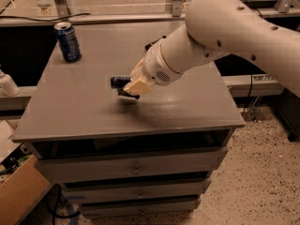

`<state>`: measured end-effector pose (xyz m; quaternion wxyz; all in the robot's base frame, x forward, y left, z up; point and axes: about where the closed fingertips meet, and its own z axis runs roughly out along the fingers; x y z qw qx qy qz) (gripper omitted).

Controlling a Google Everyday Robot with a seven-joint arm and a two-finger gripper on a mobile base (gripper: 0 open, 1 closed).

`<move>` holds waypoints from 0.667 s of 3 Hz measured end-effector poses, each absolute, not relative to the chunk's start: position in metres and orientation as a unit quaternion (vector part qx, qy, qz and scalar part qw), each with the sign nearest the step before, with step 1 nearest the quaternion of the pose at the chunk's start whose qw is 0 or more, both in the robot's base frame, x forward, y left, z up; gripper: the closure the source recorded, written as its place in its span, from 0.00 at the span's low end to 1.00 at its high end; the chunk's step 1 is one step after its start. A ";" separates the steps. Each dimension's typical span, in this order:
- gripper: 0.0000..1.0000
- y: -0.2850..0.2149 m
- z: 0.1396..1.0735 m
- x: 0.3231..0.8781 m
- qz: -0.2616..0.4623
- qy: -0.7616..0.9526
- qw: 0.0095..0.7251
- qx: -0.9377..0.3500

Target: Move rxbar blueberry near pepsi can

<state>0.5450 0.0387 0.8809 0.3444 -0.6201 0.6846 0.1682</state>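
The robot's white arm (pixel 225 27) is reaching in from the right and crossing over the back right part of the grey table (pixel 79 111). Its end effector (pixel 134 86) is hanging just above the middle of the table, a little nearer the front edge than the back. The cream-coloured fingers (pixel 139 84) are clamping together on the snack bar (pixel 120 82), a flat dark navy wrapper that is sticking out to the left of the fingers. The bar is riding clear of the surface and is casting a soft shadow on the table just below it. A small paler patch is showing near its free end, but no writing on it can be read.

The drink can (pixel 68 42) is standing upright near the back left corner of the table, well apart from the bar. It is blue with a silver top rim; a lighter mark is showing on its side, though the brand lettering is too blurred to make out.

A black object (pixel 153 44) is peeking out from behind the arm towards the back edge, mostly hidden. Drawers (pixel 136 167) are sitting under the table top, and a cardboard box (pixel 18 196) is lying on the floor by the front left corner.
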 end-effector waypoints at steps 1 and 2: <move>1.00 0.053 0.885 0.562 0.161 0.672 0.361 -0.626; 1.00 0.077 0.892 0.593 0.148 0.651 0.380 -0.641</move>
